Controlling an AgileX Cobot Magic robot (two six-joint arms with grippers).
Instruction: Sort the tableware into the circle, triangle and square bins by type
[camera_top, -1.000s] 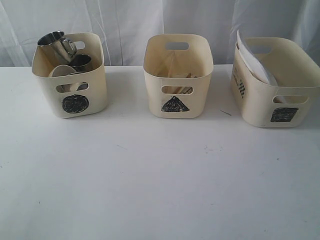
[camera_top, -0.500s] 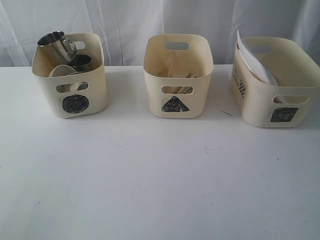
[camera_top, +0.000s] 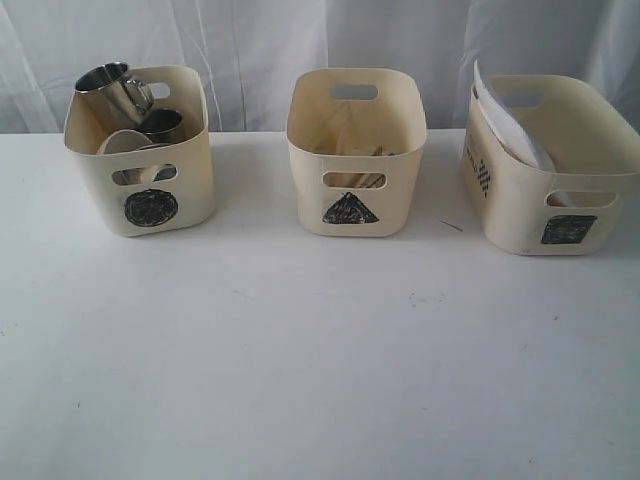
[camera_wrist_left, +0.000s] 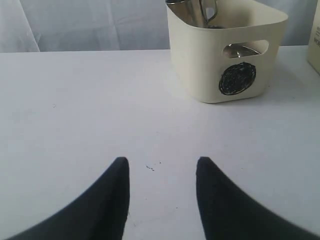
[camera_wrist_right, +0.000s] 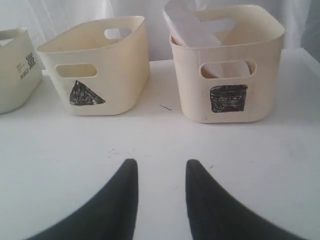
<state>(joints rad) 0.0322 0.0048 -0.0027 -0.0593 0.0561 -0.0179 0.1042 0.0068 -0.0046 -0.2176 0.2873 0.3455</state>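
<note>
Mugs (camera_top: 115, 90) in circle bin (camera_top: 195, 175), plate (camera_top: 506, 122) in square bin (camera_top: 512, 205)

The triangle bin (camera_top: 356, 200) hides most of its load behind its own wall. Only a few tan slivers show, can't tell what's what. The square bin (camera_top: 520, 205) runs off the exterior view's right edge, and its plate (camera_top: 505, 128) sits mostly buried. The left wrist view chops off the circle bin (camera_wrist_left: 200, 65) top and its mug (camera_wrist_left: 192, 10).

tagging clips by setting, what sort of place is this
Most likely a staged lab test bench, not a real kitchen: a plain white table, a white draped curtain behind it, and three cream plastic tubs with black scribbled marks: circle tub, triangle tub, square tub.
</note>
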